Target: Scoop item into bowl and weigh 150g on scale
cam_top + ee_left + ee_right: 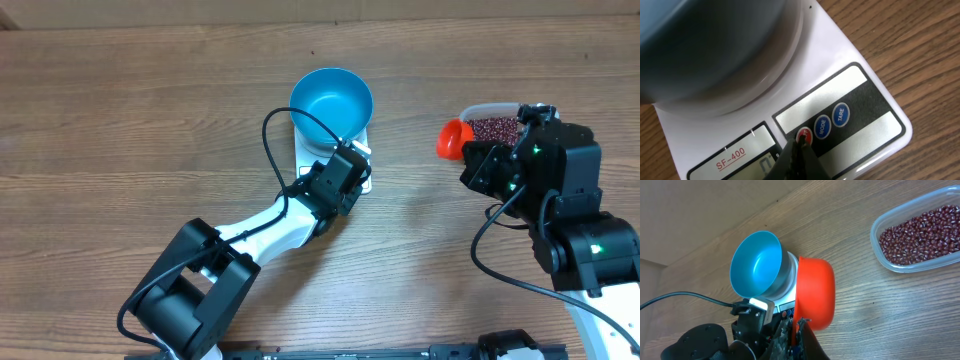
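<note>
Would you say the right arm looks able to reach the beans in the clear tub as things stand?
Probably yes. The tub has no lid, the beans lie exposed, and the right end effector, gripping the scoop, is beside it. The left end effector is away at the scale.

Overhead straight down; both wrist views close, oblique (bowl [333,98] common to all)

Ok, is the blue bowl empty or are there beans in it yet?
Empty: the blue bowl shows only bare plastic inside. The beans lie in the clear tub.
</note>
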